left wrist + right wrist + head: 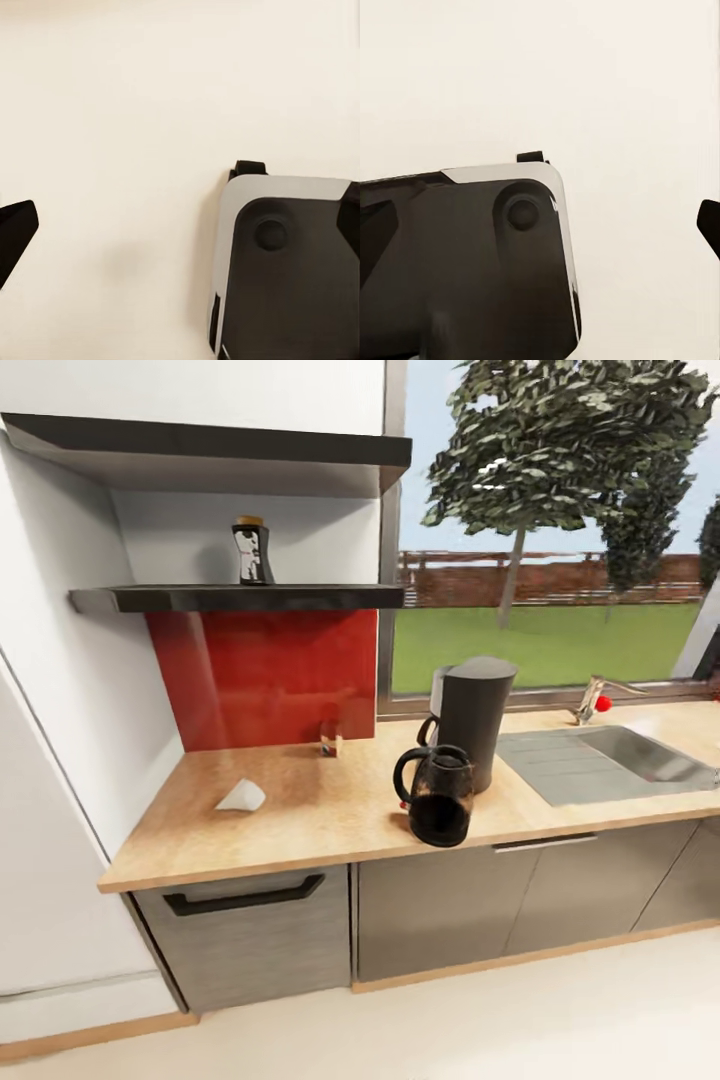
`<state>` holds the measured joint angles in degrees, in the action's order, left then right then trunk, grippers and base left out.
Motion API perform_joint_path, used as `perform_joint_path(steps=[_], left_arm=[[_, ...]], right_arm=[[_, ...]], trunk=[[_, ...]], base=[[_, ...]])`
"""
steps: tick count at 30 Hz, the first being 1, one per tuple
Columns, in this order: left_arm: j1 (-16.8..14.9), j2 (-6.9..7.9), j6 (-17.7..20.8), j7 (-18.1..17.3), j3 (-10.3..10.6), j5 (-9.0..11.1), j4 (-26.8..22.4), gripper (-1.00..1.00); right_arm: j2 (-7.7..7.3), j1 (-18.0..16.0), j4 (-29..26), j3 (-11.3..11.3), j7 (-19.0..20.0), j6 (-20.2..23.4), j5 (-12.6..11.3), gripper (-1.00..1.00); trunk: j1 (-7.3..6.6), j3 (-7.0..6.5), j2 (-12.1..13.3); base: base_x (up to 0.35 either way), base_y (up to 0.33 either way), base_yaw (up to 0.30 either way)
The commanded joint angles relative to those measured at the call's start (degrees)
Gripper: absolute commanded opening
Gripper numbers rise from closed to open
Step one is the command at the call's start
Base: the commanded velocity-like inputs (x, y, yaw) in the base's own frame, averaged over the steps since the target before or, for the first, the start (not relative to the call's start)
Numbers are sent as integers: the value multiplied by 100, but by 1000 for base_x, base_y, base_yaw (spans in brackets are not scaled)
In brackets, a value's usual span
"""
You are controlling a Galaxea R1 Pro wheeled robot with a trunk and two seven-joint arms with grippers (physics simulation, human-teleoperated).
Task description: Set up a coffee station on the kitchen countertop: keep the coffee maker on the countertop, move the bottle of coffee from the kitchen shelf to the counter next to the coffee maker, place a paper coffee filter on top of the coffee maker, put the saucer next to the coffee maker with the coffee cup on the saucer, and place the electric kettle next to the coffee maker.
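The dark coffee maker (472,720) stands on the tan countertop (320,815) left of the sink. The brown-glass electric kettle (440,802) sits just in front of it, near the counter's front edge. An off-white paper coffee filter (242,796) lies on the counter's left part. The bottle of coffee (251,550) with a yellow cap stands on the dark kitchen shelf (230,598) above. The saucer is out of view. My left gripper (180,225) and right gripper (540,225) hang open over the pale floor, with nothing between their fingers.
A steel sink (610,760) with a faucet (592,703) fills the counter's right part. The small glass coffee cup stands against the red backsplash. A white wall bounds the counter at the left. My grey-black base (292,270) shows under both wrists.
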<state>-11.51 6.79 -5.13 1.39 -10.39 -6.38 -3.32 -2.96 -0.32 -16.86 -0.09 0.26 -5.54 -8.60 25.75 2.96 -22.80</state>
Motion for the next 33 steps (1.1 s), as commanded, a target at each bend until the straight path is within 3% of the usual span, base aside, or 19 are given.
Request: perform_joint_path(steps=[1,18,33], left_arm=[[3,-1,-23,16,-42,-62,7,100],[17,-18,-43,19,-42,-74,-10,100],[17,-12,-79,19,-42,-74,-23,100]], right_arm=[[2,-3,0,1,2,-17,-45,100],[5,-3,-3,1,-8,-17,-45,100],[15,-3,-5,20,-13,-31,-25,100]], trunk=[[3,12,-12],[3,12,-12],[3,12,-12]], base=[[0,0,-231],[0,0,-212],[0,0,-19]])
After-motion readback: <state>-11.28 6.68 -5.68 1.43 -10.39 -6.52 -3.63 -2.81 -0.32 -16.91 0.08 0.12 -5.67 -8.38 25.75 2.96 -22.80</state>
